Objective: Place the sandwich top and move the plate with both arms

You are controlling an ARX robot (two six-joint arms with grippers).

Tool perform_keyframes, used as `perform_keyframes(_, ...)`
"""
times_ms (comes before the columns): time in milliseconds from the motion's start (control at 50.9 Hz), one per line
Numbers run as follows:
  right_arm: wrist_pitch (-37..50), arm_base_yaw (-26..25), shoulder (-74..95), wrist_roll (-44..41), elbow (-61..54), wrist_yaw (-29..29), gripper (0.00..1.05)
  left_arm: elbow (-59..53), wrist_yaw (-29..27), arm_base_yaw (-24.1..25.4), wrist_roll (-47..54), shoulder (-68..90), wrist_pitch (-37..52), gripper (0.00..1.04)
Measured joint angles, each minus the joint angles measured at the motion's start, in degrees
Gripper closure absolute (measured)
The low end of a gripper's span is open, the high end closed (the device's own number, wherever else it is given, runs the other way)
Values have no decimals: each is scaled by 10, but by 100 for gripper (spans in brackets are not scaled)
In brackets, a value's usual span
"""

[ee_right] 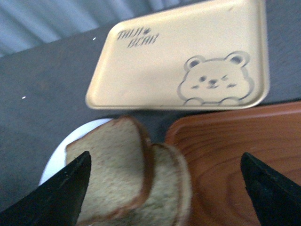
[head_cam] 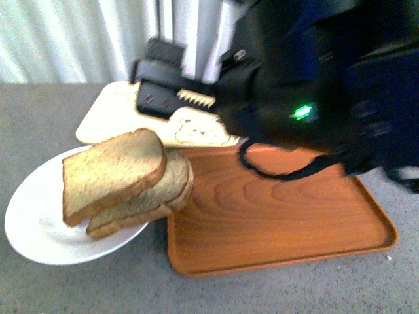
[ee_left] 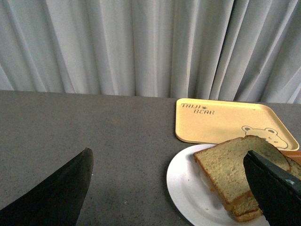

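Where the grey, finely speckled tabletop (ee_left: 94,127) ends at the far side, a pale pleated curtain (ee_left: 141,47) closes off the room across its full width.

Three items lie on the tabletop:
- The plate (head_cam: 39,229) sits toward the robot's left, directly beside the near left corner of the wooden tray (head_cam: 275,216).
- The wooden tray is brown, with visible grain and a raised rim.
- The bear-print tray (head_cam: 118,118), pale yellow, lies behind both.

The sandwich top (head_cam: 112,171) rests on a lower slice (head_cam: 171,186) on the plate. It is offset, so the lower slice shows at one side. Both slices reach over the plate's rim toward the wooden tray.

The left gripper (ee_left: 169,195) has its fingers (ee_left: 61,193) spread wide and holds nothing; it is above the tabletop and plate. The right gripper (ee_right: 164,188) is likewise released, with its fingers (ee_right: 275,188) far apart, above the bread. In the front view, the right arm (head_cam: 327,85) is a blurred black mass over the wooden tray's far side.
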Motion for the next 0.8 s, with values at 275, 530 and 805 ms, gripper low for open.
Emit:
perform_keyframes(275, 325, -61, -102, -243, -196, 135, 42, 0, 0, 0, 0, 0, 0, 9)
perform_keyframes(530, 334, -159, -252, -292, -352, 45, 90, 0, 0, 0, 0, 0, 0, 9)
perform_keyframes(805, 333, -224, -337, -300, -433, -23, 103, 0, 0, 0, 0, 0, 0, 9)
